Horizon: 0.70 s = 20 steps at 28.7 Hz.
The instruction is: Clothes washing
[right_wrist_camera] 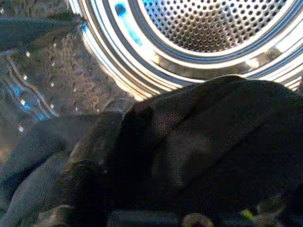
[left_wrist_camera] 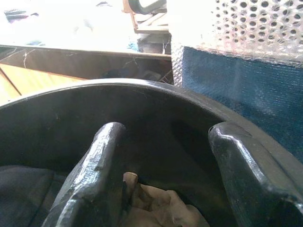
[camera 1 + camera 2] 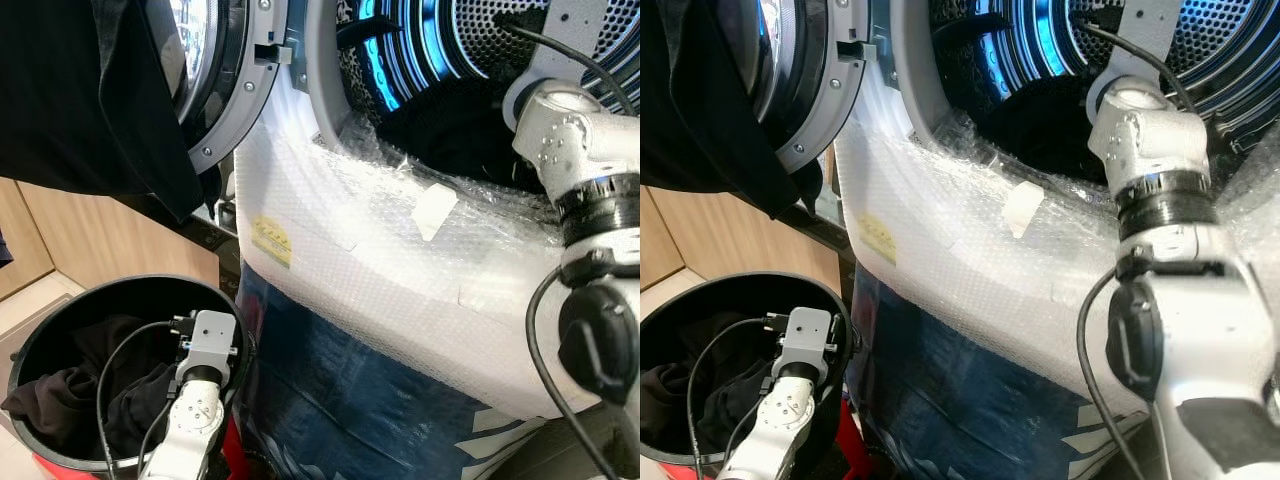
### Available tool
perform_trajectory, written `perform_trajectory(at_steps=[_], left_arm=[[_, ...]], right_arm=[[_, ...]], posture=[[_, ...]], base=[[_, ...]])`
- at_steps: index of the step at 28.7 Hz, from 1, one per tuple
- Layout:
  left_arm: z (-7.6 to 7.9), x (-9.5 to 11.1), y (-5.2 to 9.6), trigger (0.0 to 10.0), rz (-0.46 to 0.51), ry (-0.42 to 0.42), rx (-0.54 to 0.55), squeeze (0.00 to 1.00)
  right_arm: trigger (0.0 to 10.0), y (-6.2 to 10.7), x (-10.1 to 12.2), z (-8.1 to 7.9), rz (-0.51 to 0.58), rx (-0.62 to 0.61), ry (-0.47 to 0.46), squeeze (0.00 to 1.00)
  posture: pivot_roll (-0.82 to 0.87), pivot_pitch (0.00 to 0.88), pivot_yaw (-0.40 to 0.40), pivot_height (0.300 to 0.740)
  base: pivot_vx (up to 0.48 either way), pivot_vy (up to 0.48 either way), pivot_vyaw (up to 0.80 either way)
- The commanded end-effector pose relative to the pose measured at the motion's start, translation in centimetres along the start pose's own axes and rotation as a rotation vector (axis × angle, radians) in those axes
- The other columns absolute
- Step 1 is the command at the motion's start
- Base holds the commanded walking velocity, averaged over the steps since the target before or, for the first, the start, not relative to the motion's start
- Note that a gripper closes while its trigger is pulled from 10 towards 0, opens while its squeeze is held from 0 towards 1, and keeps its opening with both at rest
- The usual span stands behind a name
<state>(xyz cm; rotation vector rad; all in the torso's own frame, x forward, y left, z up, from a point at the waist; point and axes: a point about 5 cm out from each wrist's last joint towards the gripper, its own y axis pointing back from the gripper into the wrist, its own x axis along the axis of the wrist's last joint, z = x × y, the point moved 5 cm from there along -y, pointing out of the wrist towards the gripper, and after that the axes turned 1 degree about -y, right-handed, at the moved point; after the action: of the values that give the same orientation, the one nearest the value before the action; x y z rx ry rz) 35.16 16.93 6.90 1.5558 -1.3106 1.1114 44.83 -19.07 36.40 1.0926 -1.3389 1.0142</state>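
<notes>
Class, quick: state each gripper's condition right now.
Left gripper: open, inside the black bucket, holding nothing.
Right gripper: inside the washer drum; state cannot be told.

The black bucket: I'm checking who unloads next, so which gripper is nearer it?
Left. The left gripper is down inside the black bucket above the clothes; the right arm reaches into the washer drum.

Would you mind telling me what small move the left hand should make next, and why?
Probably lower the left hand and close on the clothes in the black bucket: its fingers stand open just above them, while the right arm reaches into the drum.
</notes>
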Motion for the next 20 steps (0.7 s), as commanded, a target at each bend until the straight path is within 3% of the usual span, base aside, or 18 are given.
perform_trajectory(at_steps=[1,4,7,17,20], left_arm=[[1.5,-1.1,0.6,10.0,-0.05,0.006,-0.041,0.0],[1.6,-1.2,0.6,10.0,-0.053,0.008,-0.041,0.0],[1.7,-1.3,0.7,10.0,-0.056,0.007,-0.045,0.0],[1.8,-1.4,0.6,10.0,-0.055,0.002,-0.055,0.0],[1.9,-1.4,0.6,10.0,-0.054,0.002,-0.062,0.0]], right_arm=[[10.0,0.8,-0.6,0.2,-0.028,0.005,-0.011,1.0],[10.0,2.8,-2.5,0.8,-0.075,-0.003,-0.036,1.0],[10.0,4.3,-2.8,0.1,-0.081,0.041,-0.032,1.0],[10.0,6.6,-4.5,1.6,-0.13,0.031,0.009,1.0],[10.0,7.7,-5.2,1.6,-0.173,0.084,-0.018,1.0]], posture=[[-0.03,0.0,-0.193,0.74],[-0.03,0.0,-0.194,0.74],[-0.04,0.0,-0.189,0.74],[-0.05,0.0,-0.185,0.74],[-0.05,0.0,-0.182,0.74]], base=[[0.0,0.0,0.0],[0.0,0.0,0.0],[0.0,0.0,0.0],[0.0,0.0,0.0],[0.0,0.0,0.0]])
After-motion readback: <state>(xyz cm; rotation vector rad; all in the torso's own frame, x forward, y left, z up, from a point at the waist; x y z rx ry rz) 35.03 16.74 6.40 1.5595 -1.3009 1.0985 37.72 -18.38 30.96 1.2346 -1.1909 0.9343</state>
